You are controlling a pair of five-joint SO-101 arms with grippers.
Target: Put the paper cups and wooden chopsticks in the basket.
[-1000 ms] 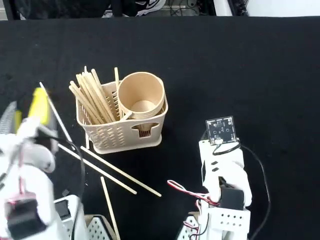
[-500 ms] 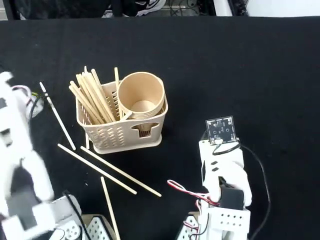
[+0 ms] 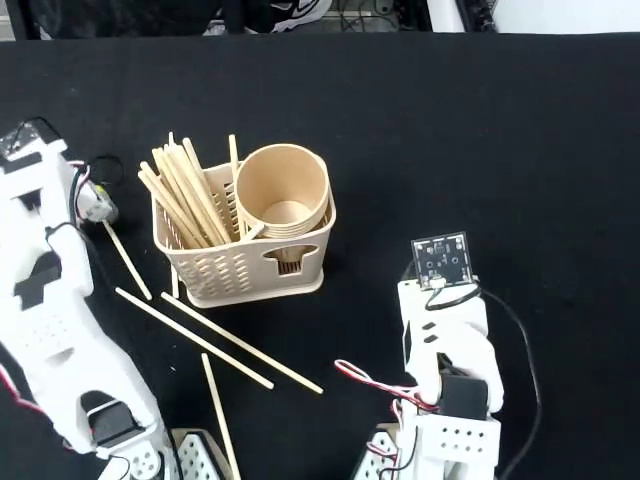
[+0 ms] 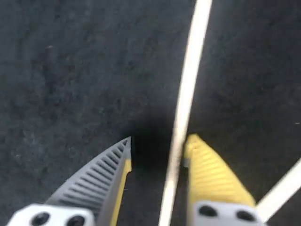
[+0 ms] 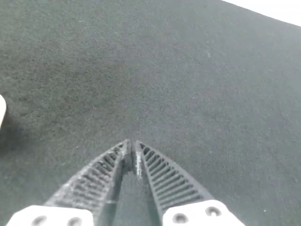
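A cream slatted basket point(image 3: 240, 262) stands left of the table's centre. It holds stacked paper cups point(image 3: 284, 188) and a bundle of wooden chopsticks point(image 3: 183, 192). My left arm point(image 3: 48, 270) stretches along the left edge, its head over the far end of a loose chopstick point(image 3: 128, 262). In the left wrist view my left gripper point(image 4: 157, 141) is open low over the black cloth, and that chopstick point(image 4: 188, 94) runs between its fingers, close to the yellow finger point(image 4: 211, 174). My right gripper point(image 5: 132, 147) is shut on nothing above bare cloth. The right arm point(image 3: 445, 335) sits folded at the front right.
More loose chopsticks lie in front of the basket: two long ones side by side point(image 3: 196, 340) point(image 3: 243, 344) and one nearer the front edge point(image 3: 220, 415). Black cloth point(image 3: 480, 130) covers the table, with open room at the back and right.
The left arm has lowered its gripper to the cloth, and now stands over the leftmost loose chopstick. The right arm, basket and other chopsticks have not moved.
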